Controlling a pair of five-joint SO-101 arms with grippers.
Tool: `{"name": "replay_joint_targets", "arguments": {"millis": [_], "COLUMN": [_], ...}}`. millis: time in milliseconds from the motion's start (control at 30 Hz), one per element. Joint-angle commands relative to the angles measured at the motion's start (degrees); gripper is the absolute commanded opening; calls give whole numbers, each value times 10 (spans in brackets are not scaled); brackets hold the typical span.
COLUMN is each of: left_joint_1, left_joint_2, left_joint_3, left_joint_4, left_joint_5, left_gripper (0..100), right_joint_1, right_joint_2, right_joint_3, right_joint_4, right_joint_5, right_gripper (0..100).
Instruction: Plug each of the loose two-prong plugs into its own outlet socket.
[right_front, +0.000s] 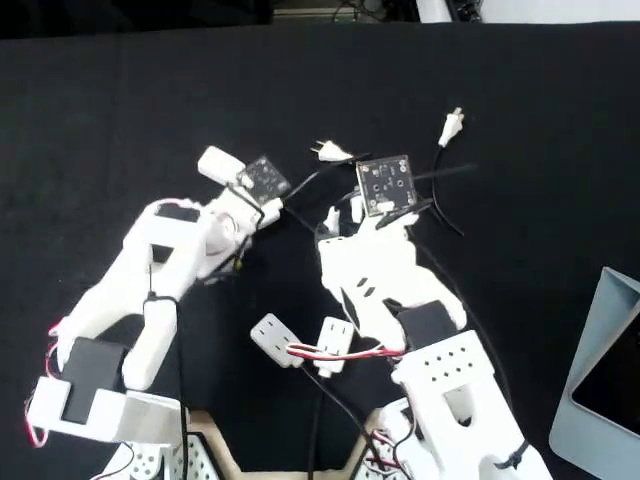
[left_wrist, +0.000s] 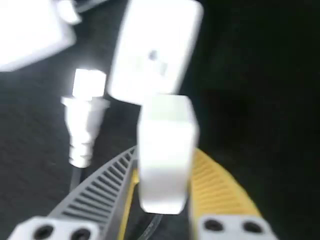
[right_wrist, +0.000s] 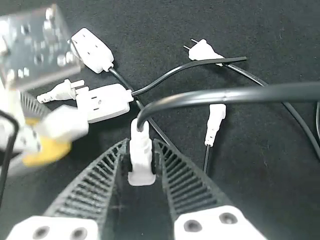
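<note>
My right gripper (right_wrist: 141, 147) is shut on a white two-prong plug (right_wrist: 141, 167), whose black cable (right_wrist: 225, 94) arches away over the black table. Just beyond it lie two white outlet sockets (right_wrist: 102, 102) (right_wrist: 90, 47). A loose plug (right_wrist: 57, 91) points its prongs at the nearer socket. My left gripper (left_wrist: 165, 165) is shut on a white block (left_wrist: 165, 150); no prongs show on it. It hovers beside an outlet socket (left_wrist: 155, 52) and a lying plug (left_wrist: 85, 120). Two more loose plugs (right_wrist: 202, 49) (right_wrist: 214, 125) lie farther out.
Black cables cross the cloth between the arms (right_front: 400, 210). Two white socket-like blocks (right_front: 275, 340) (right_front: 333, 345) lie near the front edge between the arm bases. A grey-blue stand (right_front: 600, 380) sits at the right edge. Plugs (right_front: 333, 152) (right_front: 452, 126) lie at the back.
</note>
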Motion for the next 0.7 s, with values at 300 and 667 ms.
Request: {"name": "replay_joint_targets", "arguments": {"millis": [300,667], "left_joint_1": [-24,-84], "left_joint_2": [-271,-108], "left_joint_3": [29,-6], "left_joint_4": [101,-55], "left_joint_5": [62,99], "left_gripper": [234,234], "right_joint_1": [7,7], "right_joint_2": [-9,-9], "right_joint_3": [-4,-2], "right_joint_4": [-11,-11], "right_joint_5": [-1,-1], "right_gripper": [13,13]}}
